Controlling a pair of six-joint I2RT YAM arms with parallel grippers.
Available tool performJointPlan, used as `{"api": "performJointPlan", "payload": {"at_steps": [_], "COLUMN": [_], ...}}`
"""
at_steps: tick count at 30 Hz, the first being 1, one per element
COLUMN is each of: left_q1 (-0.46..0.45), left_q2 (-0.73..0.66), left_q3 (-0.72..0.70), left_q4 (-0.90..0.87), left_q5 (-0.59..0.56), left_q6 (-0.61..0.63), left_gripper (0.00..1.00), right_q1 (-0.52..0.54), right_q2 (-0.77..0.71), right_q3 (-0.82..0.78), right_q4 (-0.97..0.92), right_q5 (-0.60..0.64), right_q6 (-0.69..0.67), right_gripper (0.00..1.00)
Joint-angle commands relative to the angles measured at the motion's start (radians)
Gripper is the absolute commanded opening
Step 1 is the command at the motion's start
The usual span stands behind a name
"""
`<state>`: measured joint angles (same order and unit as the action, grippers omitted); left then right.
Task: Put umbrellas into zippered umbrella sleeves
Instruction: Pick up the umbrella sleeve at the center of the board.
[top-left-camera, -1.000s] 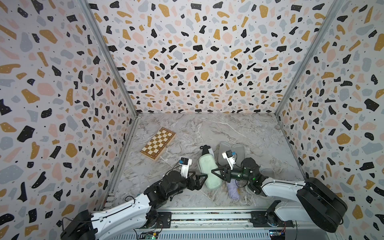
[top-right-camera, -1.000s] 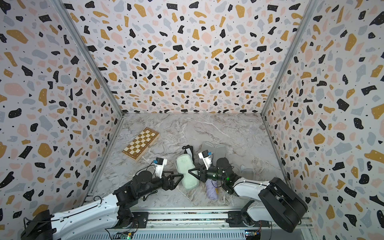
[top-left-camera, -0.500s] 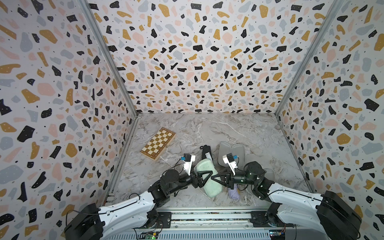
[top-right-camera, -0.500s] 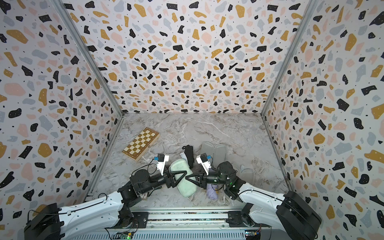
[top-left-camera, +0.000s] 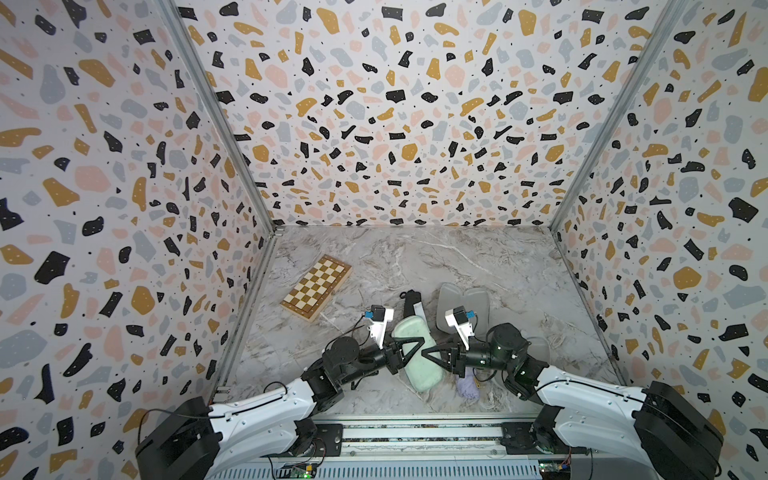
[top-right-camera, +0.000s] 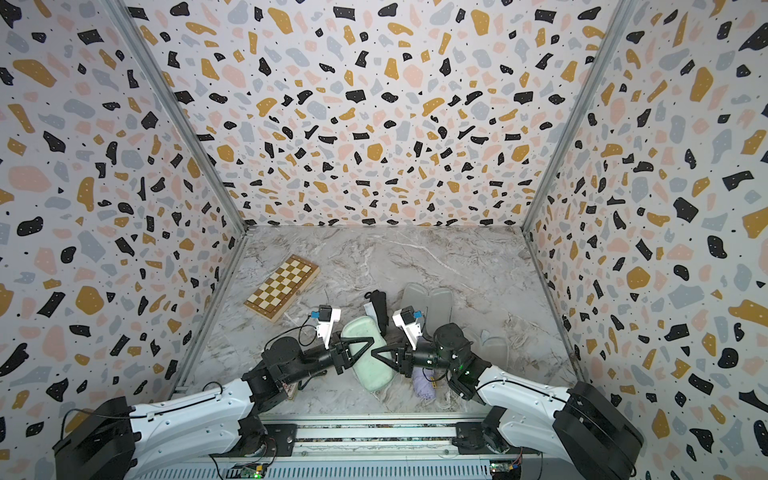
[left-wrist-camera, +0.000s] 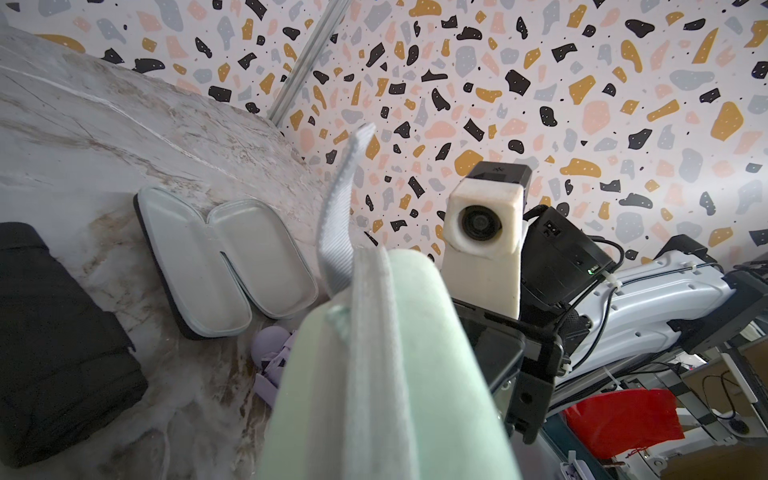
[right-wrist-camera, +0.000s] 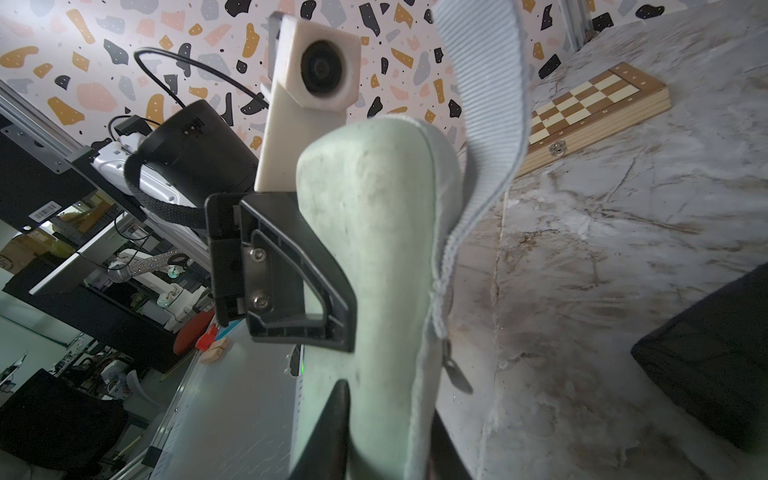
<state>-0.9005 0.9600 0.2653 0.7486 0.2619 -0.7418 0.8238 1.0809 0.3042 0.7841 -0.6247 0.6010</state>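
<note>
Speckled terrazzo walls (top-left-camera: 374, 124) enclose a marble counter (top-left-camera: 415, 257). Near its front edge, both top views show a mint green case (top-left-camera: 419, 374) with its two halves together, turned up on one long edge between two robot arms.

The left end effector (top-left-camera: 417, 347) reaches in from the left; its jaws are spread wide around the case's broad faces. The right end effector (top-left-camera: 426, 355) meets it from the opposite side; the right wrist view shows its fingers (right-wrist-camera: 340, 415) pinching the same case. A grey strap (left-wrist-camera: 336, 216) stands up from the case's far end.

A black umbrella (top-left-camera: 409, 303) lies just behind the case. Beside that, a second case (top-left-camera: 461, 303) lies spread open flat with its grey lining up. A lilac umbrella (top-left-camera: 467, 384) lies on the counter just beside the mint case, partly under the right arm. A wooden chessboard (top-left-camera: 316, 286) sits well apart, back left.
</note>
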Motion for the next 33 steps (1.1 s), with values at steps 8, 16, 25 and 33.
{"api": "performJointPlan", "payload": {"at_steps": [8,16,25,33], "left_q1": [0.099,0.112,0.111,0.112], "left_q2": [-0.166,-0.152,-0.067,-0.073], "left_q3": [0.113,0.262,0.345,0.374], "left_q4": [-0.215,-0.427,-0.517,-0.555], "left_q5": [0.124,0.495,0.58,0.56], "left_q6": [0.155,0.449,0.57,0.593], "left_gripper": [0.0,0.0,0.0,0.0], "right_q1": [-0.188,-0.204,-0.202,0.106], "right_q2": [-0.067,-0.187,-0.25,-0.307], "right_q3": [0.066,0.03,-0.043,-0.109], "right_q4": [-0.102,-0.117,-0.006,0.004], "right_q5": [0.018,0.262,0.319,0.601], "right_q6": [-0.133,-0.373,-0.523,-0.815], "right_gripper": [0.54,0.58,0.89,0.76]}}
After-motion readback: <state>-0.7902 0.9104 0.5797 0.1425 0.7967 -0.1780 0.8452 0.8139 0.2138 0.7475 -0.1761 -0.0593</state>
